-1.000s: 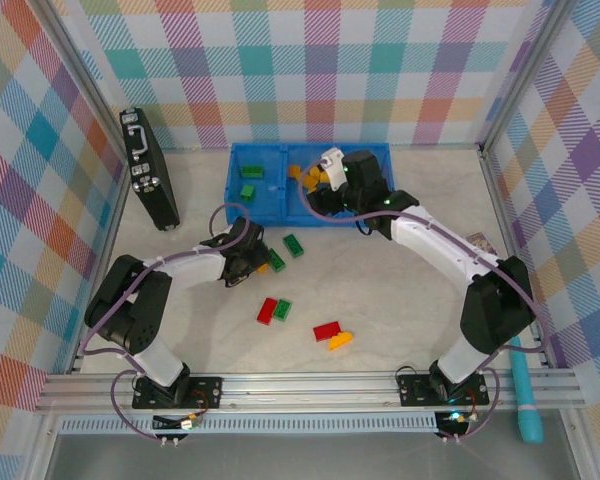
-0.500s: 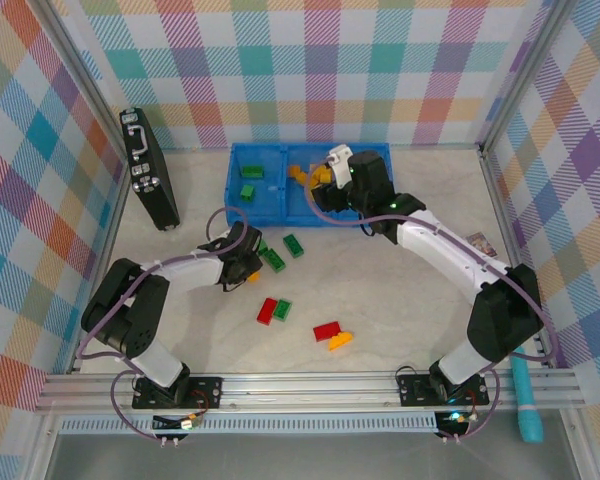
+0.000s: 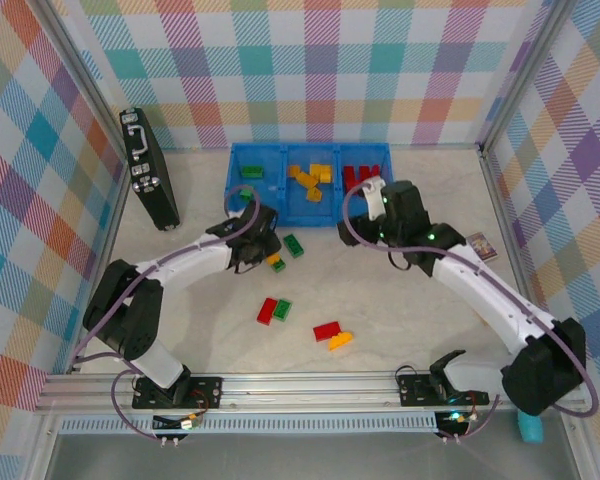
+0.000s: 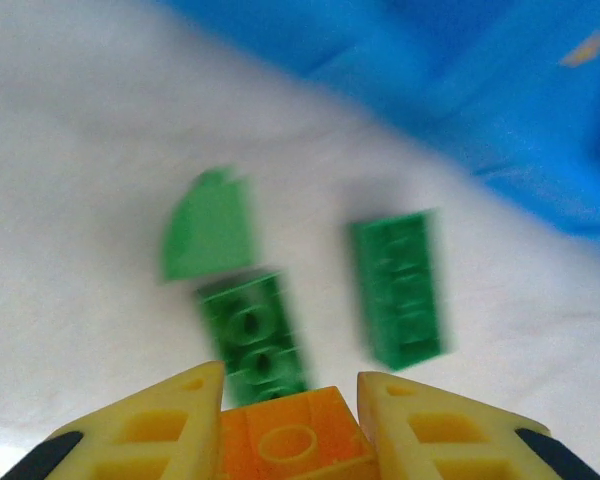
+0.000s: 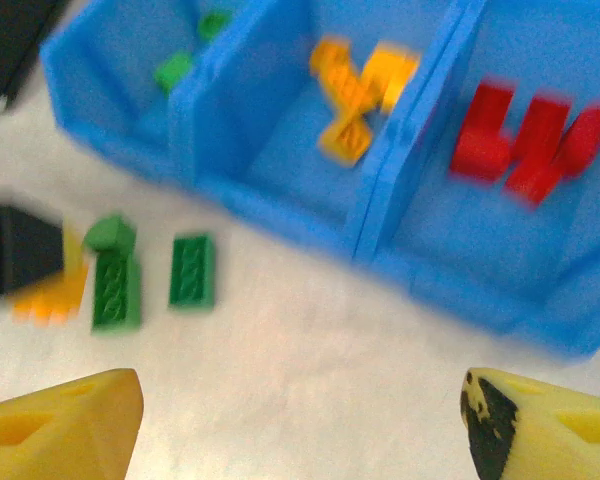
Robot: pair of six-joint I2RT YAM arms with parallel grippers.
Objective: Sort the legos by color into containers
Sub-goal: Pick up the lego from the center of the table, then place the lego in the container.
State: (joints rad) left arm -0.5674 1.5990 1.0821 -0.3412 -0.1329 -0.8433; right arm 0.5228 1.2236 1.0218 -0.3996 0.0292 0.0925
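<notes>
Holding an orange brick (image 4: 291, 442) with the left gripper (image 4: 290, 385), jaws closed tight on its two sides, lifted above the table (image 3: 210, 330) near the tray (image 3: 280, 212). Lying just ahead of it, two green bricks (image 4: 398, 290) and one rounded green piece (image 4: 208, 225). Hanging in front of the tray's right end, the right gripper (image 5: 302, 400), jaws wide open and with nothing between. Sorted inside the tray: green legos (image 3: 247, 190) in the left compartment, yellow-orange legos (image 3: 310, 178) in the middle, red legos (image 3: 360, 175) on the right. Loose on the table nearer to the bases: a red-green pair (image 3: 268, 311), touching, and a red-orange pair (image 3: 327, 330), touching also.
</notes>
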